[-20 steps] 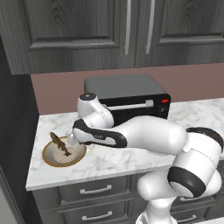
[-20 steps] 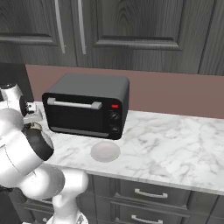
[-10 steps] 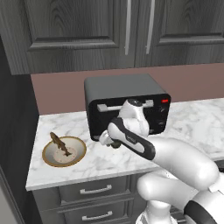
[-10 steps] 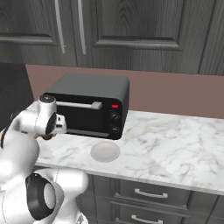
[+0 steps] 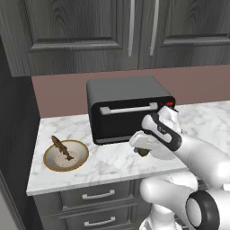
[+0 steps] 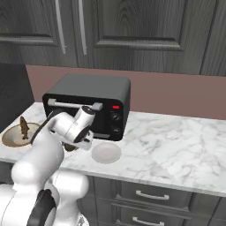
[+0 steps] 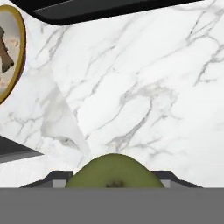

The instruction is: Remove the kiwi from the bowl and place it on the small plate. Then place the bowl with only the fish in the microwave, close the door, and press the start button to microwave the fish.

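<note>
Olive-brown load: the kiwi (image 5: 143, 152) sits clamped between the jaws of the gripper (image 5: 143, 148), carried above the marble tabletop (image 6: 176, 150).
Step in hand: transfer of the kiwi to the small plate (image 6: 106, 152); judged partway, the kiwi not yet over it.
Next move: carry a little further sideways until centred over the plate, lower, then release.
Bowl: the bowl (image 5: 66, 155) rests near the tabletop's left end, holding the fish (image 5: 61, 147) alone.
Edges: the plate lies near the front edge; the black toaster oven (image 5: 128, 108) stands just behind.
Open room: bare marble extends to the right of the plate.
</note>
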